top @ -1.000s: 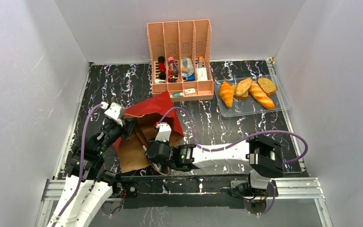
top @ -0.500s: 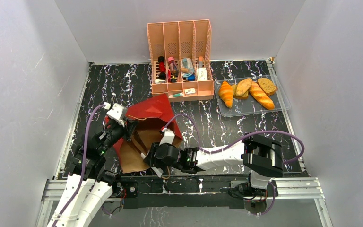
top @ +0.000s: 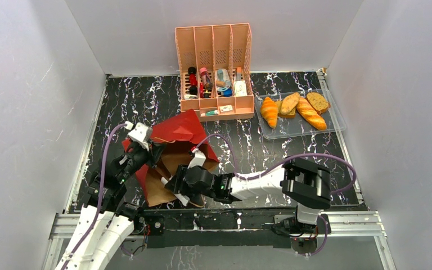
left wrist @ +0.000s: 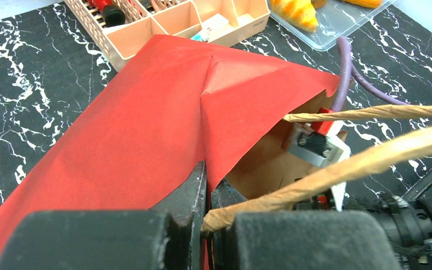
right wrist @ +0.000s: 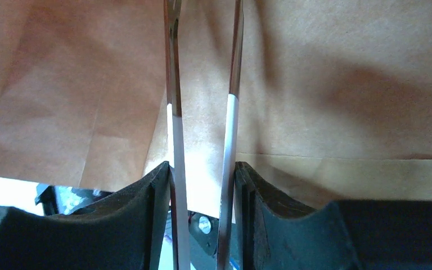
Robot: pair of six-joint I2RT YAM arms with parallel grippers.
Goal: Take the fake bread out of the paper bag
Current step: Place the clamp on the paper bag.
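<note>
The paper bag [top: 175, 130] lies on its side at the near left, red part up, brown mouth facing the front. My left gripper [top: 153, 152] is shut on the bag's upper red edge [left wrist: 202, 112] and holds the mouth up; a twisted handle [left wrist: 365, 160] crosses in front of it. My right gripper [top: 181, 189] is at the bag's mouth, holding thin metal tongs [right wrist: 174, 129] whose blades reach into the brown interior [right wrist: 343, 84]. No bread shows inside the bag. The croissant [top: 269, 111], baguette [top: 310, 113] and brown slices [top: 290, 103] lie in the tray.
The pink slotted organizer [top: 214, 39] with small bottles and boxes stands at the back centre. The clear plastic tray [top: 332, 125] sits at the back right. A purple cable [top: 259, 172] loops over the right arm near the bag.
My right gripper with the tongs has moved left, further into the bag's mouth. The left gripper has moved down slightly.
</note>
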